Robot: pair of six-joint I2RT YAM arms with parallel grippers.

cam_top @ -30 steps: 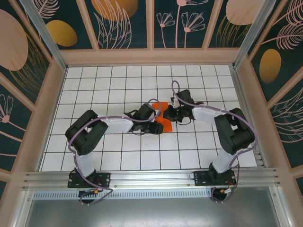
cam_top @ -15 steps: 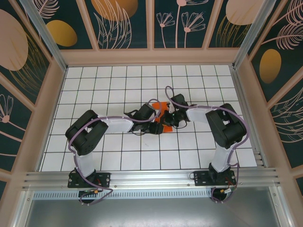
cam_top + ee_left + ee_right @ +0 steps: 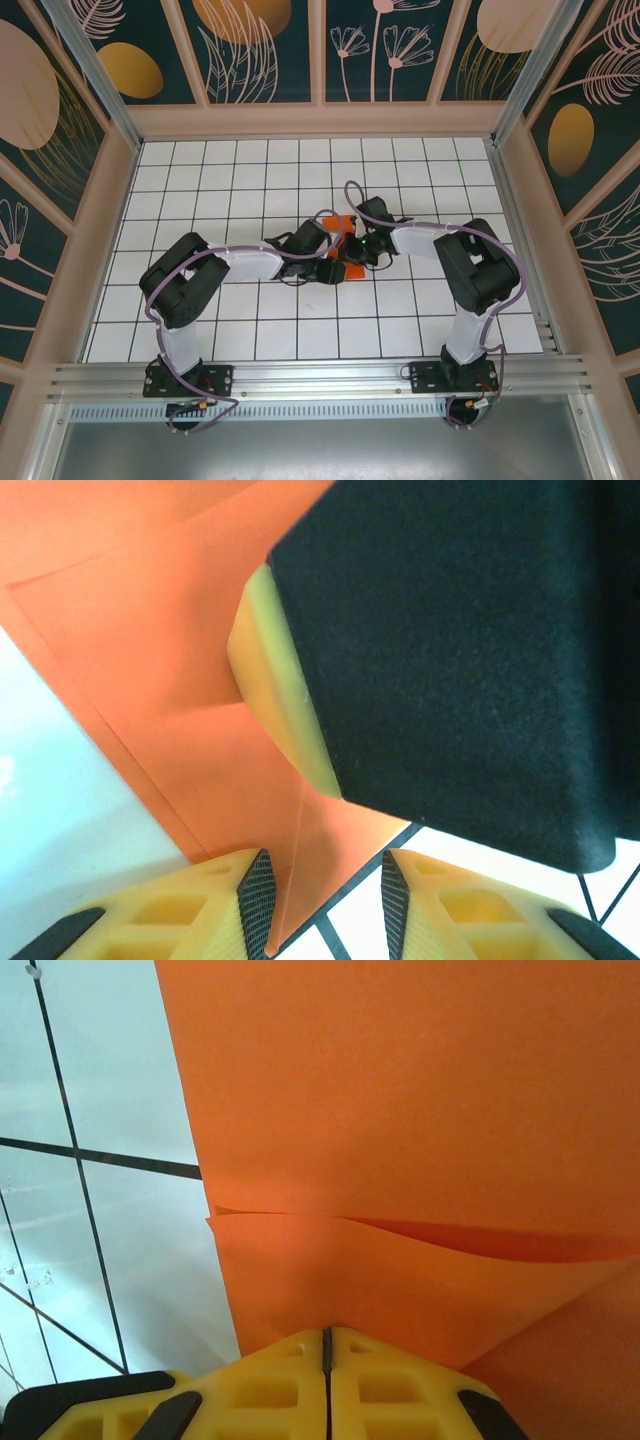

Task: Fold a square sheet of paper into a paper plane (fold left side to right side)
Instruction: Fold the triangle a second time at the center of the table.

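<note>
The paper lies mid-table, partly folded, one layer bowed up off the one beneath. The right gripper is shut tight with its tips at that raised layer's edge, likely pressing or nipping it to carry the fold across; whether paper sits between the tips I cannot tell. The left gripper, jaws narrowly apart and holding nothing, hovers over a crease, probably to pin the paper against sliding

orange paper edges cropped close-up, mostly covered from above
</note>
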